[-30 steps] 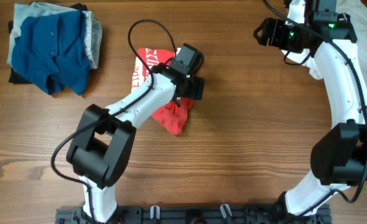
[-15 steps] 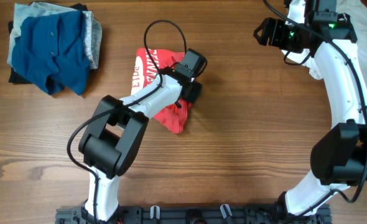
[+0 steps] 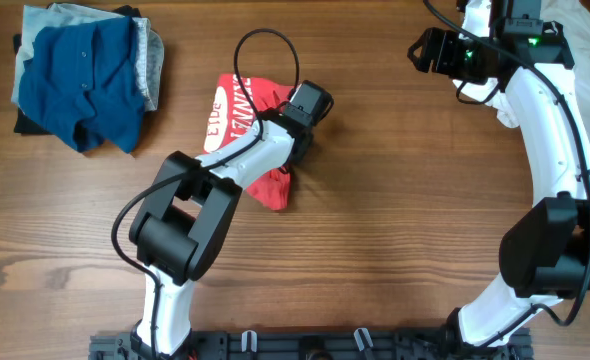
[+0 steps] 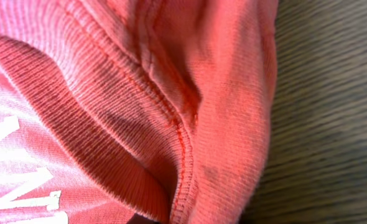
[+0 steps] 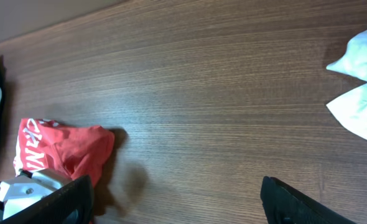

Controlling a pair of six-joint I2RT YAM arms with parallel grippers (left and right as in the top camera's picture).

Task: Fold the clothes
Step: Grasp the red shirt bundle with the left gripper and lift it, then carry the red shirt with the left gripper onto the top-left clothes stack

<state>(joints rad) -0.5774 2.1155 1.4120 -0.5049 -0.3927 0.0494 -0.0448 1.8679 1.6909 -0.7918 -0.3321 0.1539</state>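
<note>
Pinching a ribbed seam of the red T-shirt [image 3: 245, 100] in closed left fingers [image 3: 297, 150], upper centre of frame, probably to pull a fold over; right fingers [image 5: 295, 202] spread, parked upper right beside the white garment [image 5: 364, 93].

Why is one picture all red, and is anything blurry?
Left wrist view: the camera is right up against the red ribbed cotton T-shirt, so cloth fills it; stitches sharp, brown wooden table softer. Right wrist view: the right tool shows dark fingers blurred at the bottom edge; a soft shadow lies beside the shirt. Overhead view: even light, sharp, no glare.
</note>
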